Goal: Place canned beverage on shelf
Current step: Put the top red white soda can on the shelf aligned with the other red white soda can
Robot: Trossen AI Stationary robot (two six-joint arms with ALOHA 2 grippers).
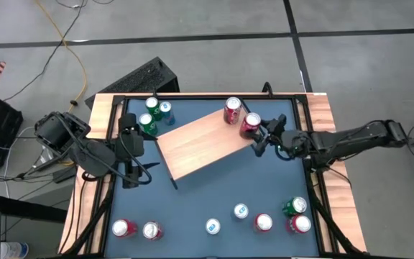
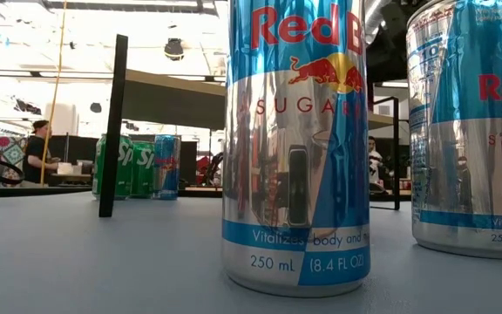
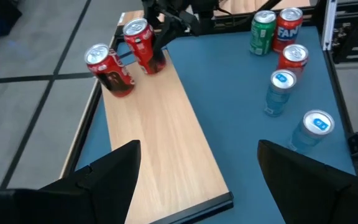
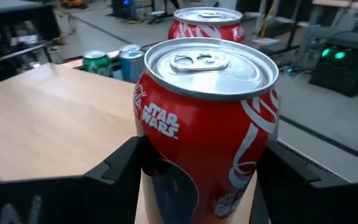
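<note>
While the right gripper (image 1: 259,137) grips a red Coca-Cola can (image 1: 250,124) on the light wooden shelf (image 1: 203,146), we see the left gripper (image 1: 129,167) open over the dark blue worktop (image 1: 214,194).

The red can (image 4: 207,130) between the right gripper's (image 4: 197,180) fingers reads "STAR WARS" in white. Far from either gripper, in the low view, the nearest blue-silver can (image 2: 296,144) reads "Red B", "SUGAR", "Vitalizes body and", "250 mL (8.4 FL OZ)". The can beside it (image 2: 471,126) shows "Re" and "SUG". Ahead of the left gripper (image 3: 197,174), a red can (image 3: 289,28) reads "FAN".
</note>
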